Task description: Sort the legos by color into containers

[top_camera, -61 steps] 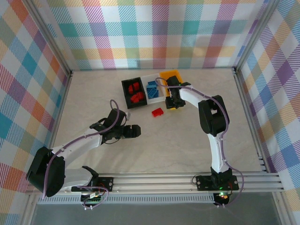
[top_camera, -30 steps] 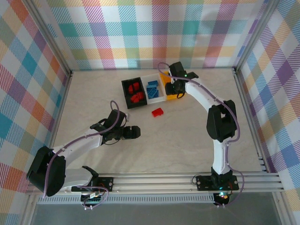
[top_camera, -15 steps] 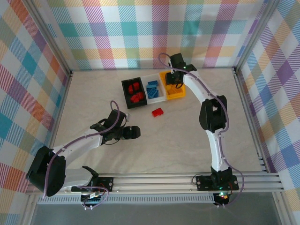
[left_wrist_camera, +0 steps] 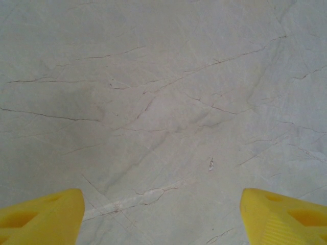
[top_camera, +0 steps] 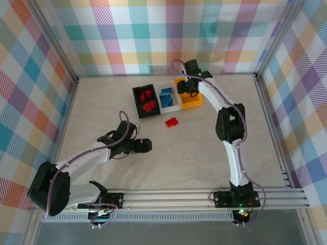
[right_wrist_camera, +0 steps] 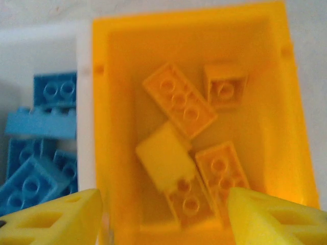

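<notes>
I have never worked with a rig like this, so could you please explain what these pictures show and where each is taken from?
These are two robot arms bolted at the near edge of a table. One picture looks down from above and behind them; the other two come from a camera on each wrist, its yellow fingertips at the bottom. The left end effector is open over bare table, holding nothing. The right end effector is open above the yellow bin of yellow-orange bricks. Next to it the white bin holds blue bricks and the black bin red bricks. One red brick lies loose on the table.
</notes>
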Motion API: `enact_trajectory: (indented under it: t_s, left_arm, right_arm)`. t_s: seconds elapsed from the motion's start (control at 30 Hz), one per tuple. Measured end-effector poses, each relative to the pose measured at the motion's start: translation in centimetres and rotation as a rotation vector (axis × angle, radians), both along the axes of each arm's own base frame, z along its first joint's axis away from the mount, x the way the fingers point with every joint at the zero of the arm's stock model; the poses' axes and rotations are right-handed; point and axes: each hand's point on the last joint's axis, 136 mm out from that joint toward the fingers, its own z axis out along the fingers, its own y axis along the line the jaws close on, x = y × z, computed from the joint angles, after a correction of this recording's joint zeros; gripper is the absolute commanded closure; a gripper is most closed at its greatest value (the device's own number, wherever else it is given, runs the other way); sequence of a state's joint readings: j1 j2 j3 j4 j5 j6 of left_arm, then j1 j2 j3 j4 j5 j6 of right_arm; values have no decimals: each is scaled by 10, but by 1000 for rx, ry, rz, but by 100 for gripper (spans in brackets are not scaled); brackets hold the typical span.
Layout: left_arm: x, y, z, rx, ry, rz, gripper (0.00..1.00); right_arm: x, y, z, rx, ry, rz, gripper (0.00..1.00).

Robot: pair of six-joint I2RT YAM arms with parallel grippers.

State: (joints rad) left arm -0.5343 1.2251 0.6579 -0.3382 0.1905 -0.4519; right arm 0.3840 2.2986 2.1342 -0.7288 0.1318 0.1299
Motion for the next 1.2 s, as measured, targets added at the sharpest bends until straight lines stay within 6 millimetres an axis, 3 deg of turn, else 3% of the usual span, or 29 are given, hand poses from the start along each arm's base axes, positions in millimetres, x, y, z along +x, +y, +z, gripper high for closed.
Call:
enact_trajectory:
  t_s: [0.1, 0.23, 0.37, 0.47, 0.63, 0.8, 0.97, 1.2]
  left_arm:
    - [1, -1, 1, -9, -2, 5, 20]
    - [5, -4, 4, -27, -16, 14, 20]
    - [5, -5, 6, -39, -15, 19, 20]
    - [5, -5, 14, -52, -36, 20, 20]
    - [2, 1, 38, -79, -115, 33, 19]
    - [-4, 11, 57, -88, -172, 56, 18]
    - [-8, 19, 54, -74, -168, 72, 18]
    - [-13, 28, 50, -53, -148, 87, 18]
  right_arm:
    - [-45, 4, 7, 12, 39, 45, 27]
    - [-104, 24, 19, 39, 60, 138, 27]
    - [-154, 46, -1, 52, 143, 235, 28]
    - [-176, 59, -21, 51, 207, 290, 30]
    - [-186, 79, -34, 65, 236, 334, 35]
    - [-181, 90, -52, 58, 266, 339, 37]
    - [-174, 94, -68, 36, 283, 328, 38]
    - [-163, 99, -74, 24, 276, 323, 38]
